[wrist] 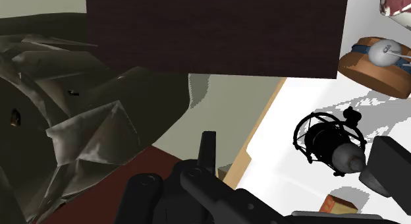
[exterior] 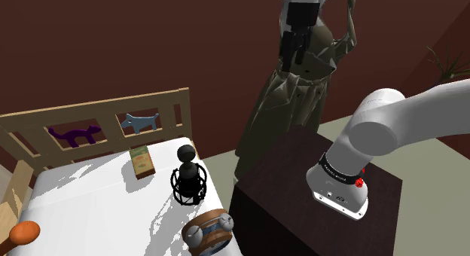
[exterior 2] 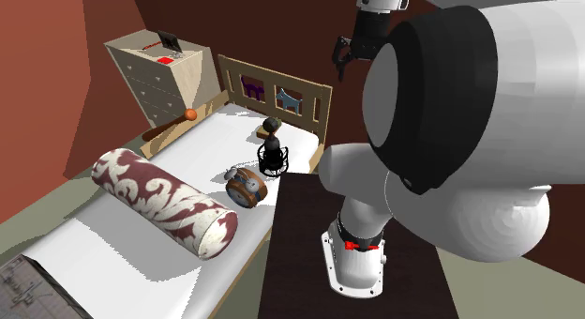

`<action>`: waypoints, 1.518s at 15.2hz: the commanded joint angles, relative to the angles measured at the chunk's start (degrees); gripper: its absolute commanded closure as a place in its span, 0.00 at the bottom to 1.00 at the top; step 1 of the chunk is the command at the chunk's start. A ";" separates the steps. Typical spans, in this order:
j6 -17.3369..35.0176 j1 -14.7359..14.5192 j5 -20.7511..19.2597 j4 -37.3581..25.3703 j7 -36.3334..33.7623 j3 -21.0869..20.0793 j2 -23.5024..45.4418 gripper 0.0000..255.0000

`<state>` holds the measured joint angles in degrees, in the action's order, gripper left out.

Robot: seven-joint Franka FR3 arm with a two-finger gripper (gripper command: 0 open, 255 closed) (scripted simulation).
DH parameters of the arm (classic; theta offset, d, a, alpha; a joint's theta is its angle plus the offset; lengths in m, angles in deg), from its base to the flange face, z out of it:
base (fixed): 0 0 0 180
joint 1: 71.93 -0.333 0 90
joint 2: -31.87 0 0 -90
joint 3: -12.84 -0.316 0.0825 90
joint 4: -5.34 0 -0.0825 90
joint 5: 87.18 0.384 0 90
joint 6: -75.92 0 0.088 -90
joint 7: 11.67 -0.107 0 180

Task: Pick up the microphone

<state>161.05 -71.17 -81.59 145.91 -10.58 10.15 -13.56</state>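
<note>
The microphone [exterior: 187, 179] is black, with a round head above a wire cage mount. It stands upright on the white bed [exterior: 98, 202], near the headboard and close to the bed's edge by the stand. It also appears in the second exterior view [exterior 2: 273, 148]. My gripper [exterior: 294, 47] hangs high above the floor, well up and to the shoulder view's right of the microphone. In the wrist view the microphone [wrist: 329, 143] lies below, between my two black fingers [wrist: 207, 149], which stand apart and touch nothing. The gripper [wrist: 298, 150] is open and empty.
A brown round alarm clock [exterior: 209, 230] lies near the microphone. A green box [exterior: 141, 160] and an orange-headed stick [exterior: 24, 233] also rest on the bed, with a patterned bolster [exterior 2: 169, 203] farther down. A wooden headboard [exterior: 98, 123], a draped olive cloth [exterior: 301, 89] and the dark stand [exterior: 301, 187] surround the gap.
</note>
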 commanded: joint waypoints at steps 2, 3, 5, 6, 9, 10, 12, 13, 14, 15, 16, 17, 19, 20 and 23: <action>1.66 -0.20 0.87 1.86 -1.25 -0.95 -0.54 0.00; 3.34 -0.42 1.77 3.65 -2.48 -1.94 -0.99 0.00; 6.84 -0.96 3.66 7.02 -4.95 -4.01 -1.58 0.00; 8.65 -1.27 4.64 8.60 -6.17 -5.09 -1.72 0.00; 14.41 -2.37 7.73 12.86 -9.82 -8.54 -1.37 0.00; 16.45 -2.79 8.80 14.12 -11.03 -9.75 -0.98 0.00; 20.73 -3.64 10.97 16.35 -13.44 -12.27 0.25 0.00; 22.98 -4.07 12.08 17.33 -14.63 -13.59 1.12 0.00; 25.30 -4.49 13.17 18.20 -15.83 -14.92 2.15 0.00; 27.69 -4.90 14.25 18.96 -17.02 -16.28 3.36 0.00; 30.15 -5.29 15.31 19.62 -18.22 -17.66 4.75 0.00; 32.69 -5.65 16.32 20.16 -19.41 -19.05 6.33 0.00; 37.96 -6.19 18.19 20.89 -21.82 -21.92 10.01 0.00; 40.68 -6.33 19.00 21.08 -23.04 -23.39 12.10 0.00; 49.12 -6.17 20.59 20.94 -26.97 -27.93 19.36 0.00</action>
<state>207.08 -77.38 -61.52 167.14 -35.90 -16.06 3.12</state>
